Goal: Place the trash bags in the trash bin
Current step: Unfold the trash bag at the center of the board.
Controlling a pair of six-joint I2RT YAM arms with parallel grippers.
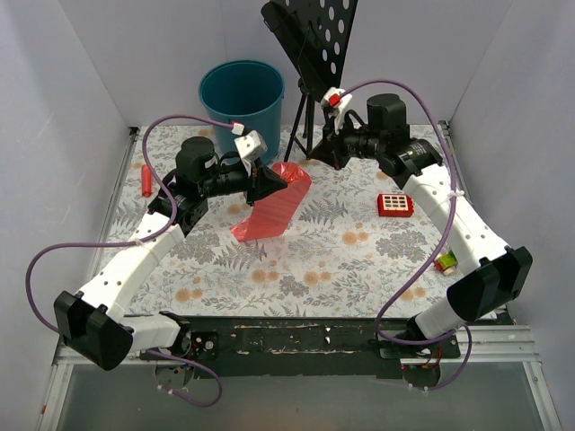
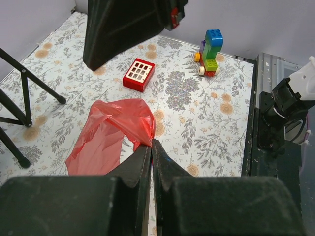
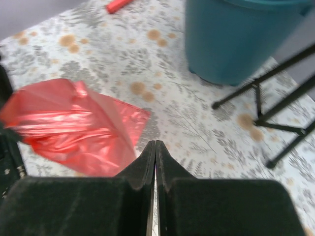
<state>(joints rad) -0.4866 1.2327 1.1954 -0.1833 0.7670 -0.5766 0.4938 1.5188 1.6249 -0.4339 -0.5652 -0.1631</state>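
Observation:
The trash bag (image 1: 274,208) is a thin translucent red film bag, its lower part resting on the floral mat. My left gripper (image 1: 282,184) is shut on the bag's upper edge and holds it lifted. In the left wrist view the jaws (image 2: 151,143) pinch a fold of the bag (image 2: 110,132). The teal-blue trash bin (image 1: 241,94) stands at the back, behind the left gripper. My right gripper (image 1: 312,158) is shut and empty, just right of the bag; its wrist view shows the closed gripper (image 3: 155,143) beside the bag (image 3: 78,125) and the bin (image 3: 236,39).
A black music stand (image 1: 310,45) on tripod legs (image 3: 275,118) stands right of the bin. A red square toy with white buttons (image 1: 395,205) and a brick toy (image 1: 446,262) lie at the right. A small red cylinder (image 1: 145,180) lies at the left edge.

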